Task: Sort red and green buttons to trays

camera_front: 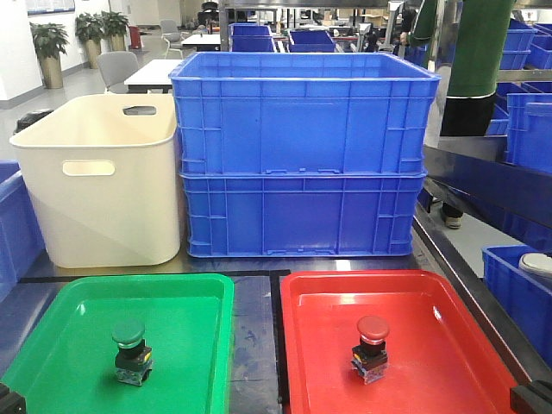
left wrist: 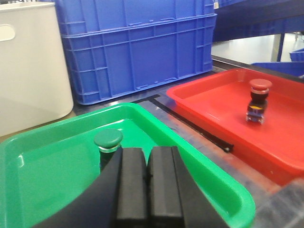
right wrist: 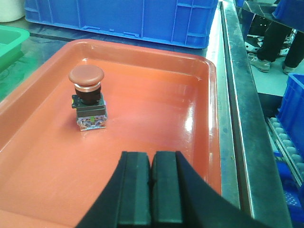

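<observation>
Green button (left wrist: 108, 139) just beyond closed, empty left end effector (left wrist: 147, 178), red button (right wrist: 87, 97) ahead-left of closed right end effector (right wrist: 151, 183)

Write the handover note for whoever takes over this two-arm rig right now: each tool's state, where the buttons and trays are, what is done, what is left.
Left tool: shut, empty, over the green tray.
Right tool: shut, empty, over the red tray.
Green button: upright in the green tray.
Red button: upright in the red tray.
Done: both buttons sit in matching trays.
Left: apparently nothing to sort; retract the arms.
</observation>
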You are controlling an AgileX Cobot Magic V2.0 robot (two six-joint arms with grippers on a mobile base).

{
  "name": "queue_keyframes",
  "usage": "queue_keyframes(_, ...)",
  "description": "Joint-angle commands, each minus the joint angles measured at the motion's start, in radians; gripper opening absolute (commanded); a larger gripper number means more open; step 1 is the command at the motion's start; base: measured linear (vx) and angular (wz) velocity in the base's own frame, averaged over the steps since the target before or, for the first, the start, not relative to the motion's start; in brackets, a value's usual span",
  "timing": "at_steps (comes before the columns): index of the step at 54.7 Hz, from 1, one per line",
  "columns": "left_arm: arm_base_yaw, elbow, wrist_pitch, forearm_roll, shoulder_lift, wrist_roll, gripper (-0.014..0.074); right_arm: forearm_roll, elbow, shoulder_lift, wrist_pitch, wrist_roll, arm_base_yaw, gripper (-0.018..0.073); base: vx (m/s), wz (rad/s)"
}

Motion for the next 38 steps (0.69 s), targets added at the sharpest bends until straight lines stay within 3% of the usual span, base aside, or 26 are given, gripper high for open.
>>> queue_keyframes(1, -0.004, -0.029, 0.104, -0.257, 0.001, 0.131, -0.0006, -0.002, -0.031, -0.009, -0.074, -0.006, -0.001, -0.0011, 0.0, 0.0)
queue_keyframes(3, -0.004, -0.029, 0.181, -0.453, 0.001, 0.295, -0.0006, -0.002, -0.031, -0.009, -0.074, -0.006, -0.001, -0.0011, 0.0, 0.0)
queue_keyframes(4, -0.004, -0.029, 0.231, -0.595, 0.001, 0.428, -0.0006, -0.002, -0.031, -0.009, -0.074, -0.006, -0.001, -0.0011, 0.0, 0.0)
queue_keyframes(6, -0.004, -0.029, 0.286, -0.763, -0.003, 0.609, -0.0006, -0.002, -0.031, -0.009, -0.074, -0.006, -0.001, -0.0011, 0.0, 0.0)
queue_keyframes(10, -0.004, -0.024, 0.393, -1.041, -0.037, 0.959, -0.0006, -0.002, -0.031, -0.009, -0.074, -0.006, -0.001, -0.0011, 0.0, 0.0)
queue_keyframes(13, -0.004, -0.004, 0.414, -1.134, -0.086, 1.123, -0.0006, -0.002, -0.031, -0.009, -0.074, -0.006, -0.001, -0.0011, 0.0, 0.0)
queue_keyframes(16, -0.002, 0.033, 0.399, -1.144, -0.164, 1.187, -0.0006, -0.002, -0.031, -0.009, -0.074, -0.006, -0.001, -0.0011, 0.0, 0.0)
queue_keyframes(22, 0.02, 0.136, 0.366, -1.115, -0.374, 1.178, -0.0006, -0.002, -0.031, -0.009, -0.074, -0.006, -0.001, -0.0011, 0.0, 0.0)
queue_keyframes(30, 0.086, 0.296, 0.372, -1.153, -0.61, 1.182, -0.0006, -0.002, -0.031, -0.009, -0.074, -0.006, -0.001, -0.0011, 0.0, 0.0)
queue_keyframes(34, 0.123, 0.353, 0.341, -1.196, -0.625, 1.196, -0.0006, -0.002, -0.031, -0.009, -0.075, -0.006, -0.001, -0.0011, 0.0, 0.0)
queue_keyframes(38, 0.139, 0.35, 0.396, -1.234, -0.612, 1.203, -0.0006, -0.002, -0.031, -0.009, -0.074, -0.006, -0.001, -0.0011, 0.0, 0.0)
